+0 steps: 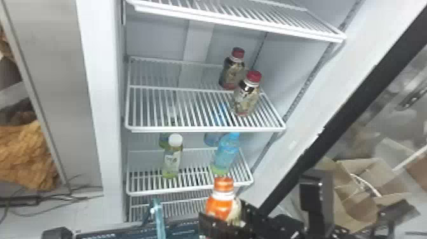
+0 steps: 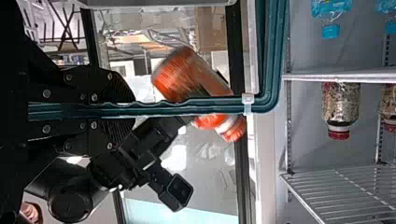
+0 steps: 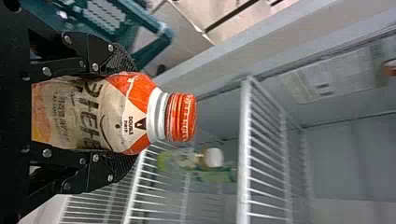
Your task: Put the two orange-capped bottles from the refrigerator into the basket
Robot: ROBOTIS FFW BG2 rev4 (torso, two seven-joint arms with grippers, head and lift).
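**Bottle in my right grip, basket rim in my left**

Head view: I see the orange-capped bottle roughly upright in my right gripper, in front of the refrigerator. The basket is to its left at the bottom edge; the lower shelf has its front rail behind them. I'd go leftward in front of that rail, clear of the dark door edge.

Left wrist view: my left gripper is clamped on the basket's teal rim, which should steady it. I'd lift the bottle's base over that rim.

Right wrist view: both fingers press the label sides, below the shoulder, with neck and cap free. I'd keep that hold. It looks like smooth plastic, probably full and fairly heavy; squeezed hard, the wall may give, and held loosely, it may slip or swivel.
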